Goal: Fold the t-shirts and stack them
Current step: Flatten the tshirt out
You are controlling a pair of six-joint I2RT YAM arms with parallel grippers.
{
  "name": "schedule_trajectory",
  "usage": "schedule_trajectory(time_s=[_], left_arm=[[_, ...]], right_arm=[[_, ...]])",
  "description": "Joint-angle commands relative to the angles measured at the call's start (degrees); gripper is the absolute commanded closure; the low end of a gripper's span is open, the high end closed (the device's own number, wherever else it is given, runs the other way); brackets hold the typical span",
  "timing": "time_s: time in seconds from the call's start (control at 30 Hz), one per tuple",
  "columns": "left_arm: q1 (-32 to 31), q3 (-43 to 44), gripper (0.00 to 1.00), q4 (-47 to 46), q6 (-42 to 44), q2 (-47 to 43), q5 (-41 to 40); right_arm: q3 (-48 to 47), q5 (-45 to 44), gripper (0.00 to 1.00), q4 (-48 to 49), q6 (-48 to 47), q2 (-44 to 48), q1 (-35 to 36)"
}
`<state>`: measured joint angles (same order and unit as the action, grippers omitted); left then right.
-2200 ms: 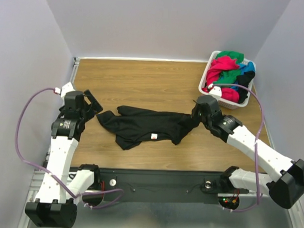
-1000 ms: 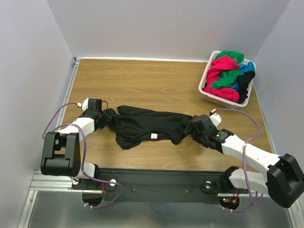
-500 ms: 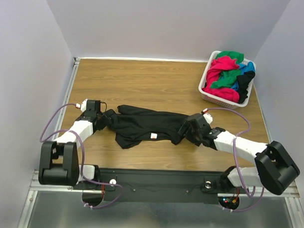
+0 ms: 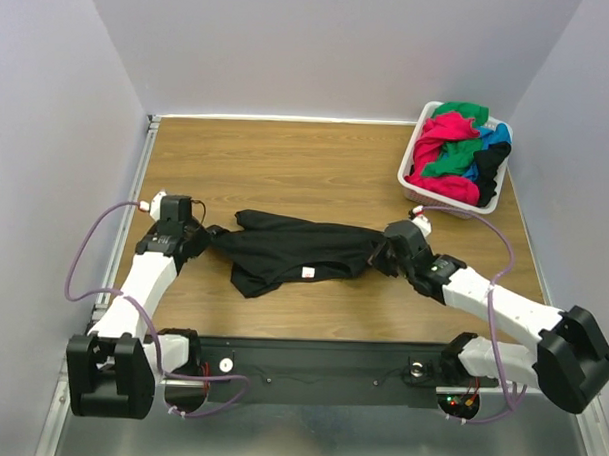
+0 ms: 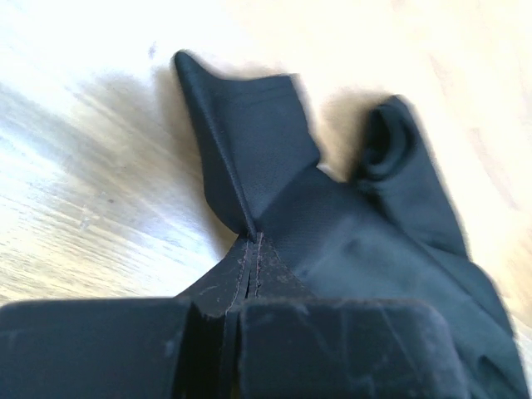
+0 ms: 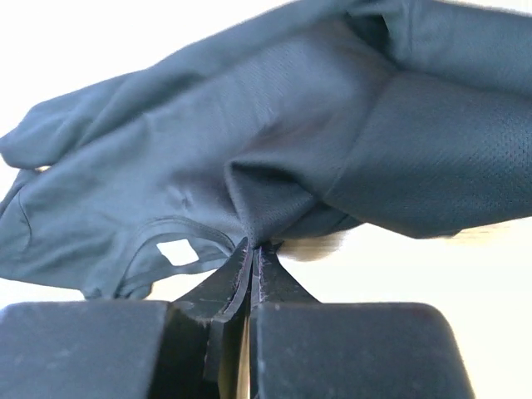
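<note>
black t-shirt (image 4: 294, 253) lies bunched across the middle of the wooden table (image 4: 287, 157), drawn into a rough band between the two arms. from above, the left gripper (image 4: 202, 236) sits at the shirt's left tip and the right gripper (image 4: 386, 253) at its right end, and both look clenched on cloth. the other t-shirts (image 4: 453, 143), pink-red, green, blue and black, are heaped in the white basket (image 4: 416, 142) at the far right corner, well apart from the shirt. a small white neck label (image 4: 308, 273) shows by the shirt's near edge.

left wrist view: the jaws are shut on a thin stitched seam (image 5: 253, 253), with only a narrow edge caught. an outward pull could slip this sliver free, since so little fabric sits between the pads.

right wrist view: the jaws pinch a small fold of the shirt just beside the collar. that fold may be more than one layer, so a lift could bring the shirt up twisted rather than spread.

whether each claw holds sleeve, hem or shoulder is hard to tell. the shirt's under-folds are hidden, as are the basket's lower contents.
</note>
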<state>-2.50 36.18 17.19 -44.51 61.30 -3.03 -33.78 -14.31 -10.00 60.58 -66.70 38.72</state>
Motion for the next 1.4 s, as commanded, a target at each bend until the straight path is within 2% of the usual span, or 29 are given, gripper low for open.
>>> schedule_trajectory(time_s=[0.0,0.1,0.23,0.43,0.63,0.87,1.0,1.13,1.17,1.23,1.27,1.37], left_arm=[[0.04,10.10,1.00,5.04,2.06,-4.86,1.18],[0.04,17.32,1.00,8.37,2.67,-8.73,1.27],[0.04,33.63,1.00,8.91,3.81,-13.04,4.33],[0.04,53.25,1.00,11.37,5.58,-12.87,7.42],[0.04,58.38,1.00,11.29,5.14,-14.45,5.14],[0.04,56.63,1.00,8.83,4.70,-11.30,4.35],[0.04,59.61,1.00,5.76,5.31,-3.57,3.47],[0.13,68.03,1.00,3.11,7.15,7.49,0.83],[0.13,74.84,1.00,4.33,7.94,12.74,1.18],[0.22,82.60,1.00,5.04,9.09,17.52,2.49],[0.30,89.87,1.00,5.39,9.61,21.28,2.76],[1.01,101.78,1.00,5.84,11.72,25.97,2.59]], right_arm=[[-7.86,-2.92,1.00,-1.24,-6.34,4.11,0.48],[-16.63,-2.75,0.99,-4.58,-12.56,6.74,0.57],[-30.18,-1.17,0.99,-6.78,-19.69,8.42,0.48],[-46.96,9.46,1.00,-7.32,-26.38,7.99,0.48],[-52.08,13.78,1.00,-7.75,-27.09,8.33,0.48],[-55.25,6.15,1.00,-8.28,-30.86,5.18,0.48],[-61.30,-1.33,1.00,-8.19,-36.13,-3.51,0.39],[-73.33,-5.63,1.00,-8.02,-41.83,-16.07,0.13],[-81.02,-6.17,0.99,-8.11,-42.90,-21.40,-0.05],[-89.57,-5.47,1.00,-8.02,-46.15,-27.06,-0.84],[-97.45,-5.21,1.00,-8.11,-46.68,-32.22,-1.01],[-108.05,-2.22,1.00,-7.93,-48.10,-38.92,-1.28]])
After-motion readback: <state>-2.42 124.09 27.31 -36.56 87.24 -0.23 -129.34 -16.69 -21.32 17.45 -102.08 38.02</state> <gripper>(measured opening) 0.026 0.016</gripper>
